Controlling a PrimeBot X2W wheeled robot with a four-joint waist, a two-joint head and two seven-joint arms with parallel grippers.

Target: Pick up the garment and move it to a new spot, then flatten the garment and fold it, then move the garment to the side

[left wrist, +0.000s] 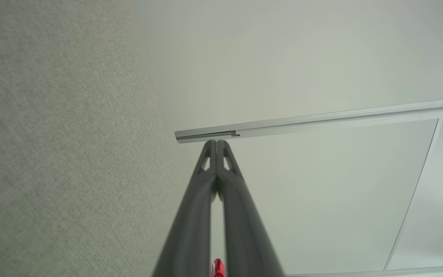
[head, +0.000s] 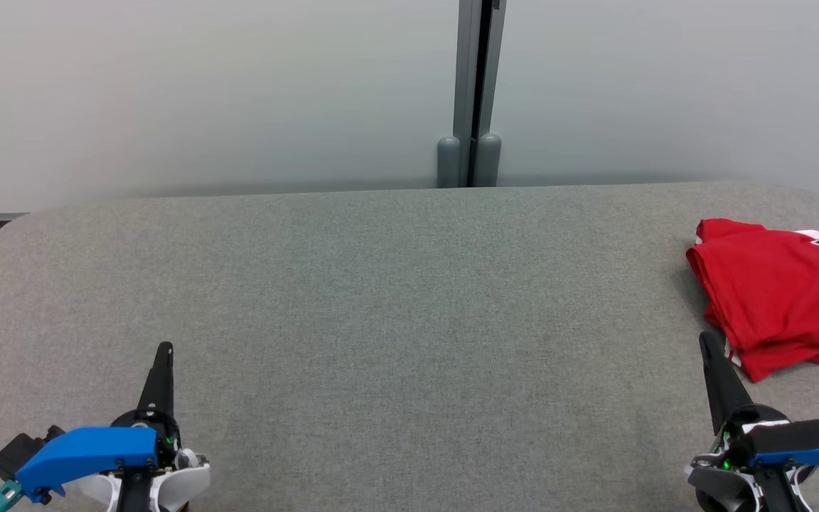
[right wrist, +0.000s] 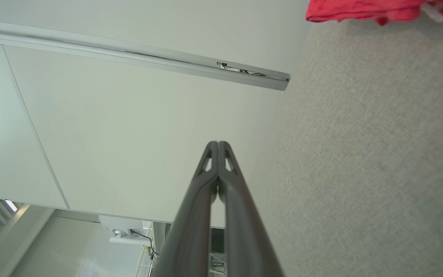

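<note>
Folded red jersey [head: 779,299], black-and-white numerals, on grey table [head: 395,284], left pincer [head: 165,347] and right pincer [head: 704,339] pressed together

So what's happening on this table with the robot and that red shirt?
Nothing is being handled right now. The red basketball jersey with black-and-white numbers lies folded at the far right of the grey fabric-covered table. The robot's left hand and right hand are shut and empty near the front, the right one close beside the jersey.

soft red cloth garment [head: 779,306], coarse matt grey fabric tabletop [head: 381,299], smooth pale wall panels [head: 203,92]
</note>
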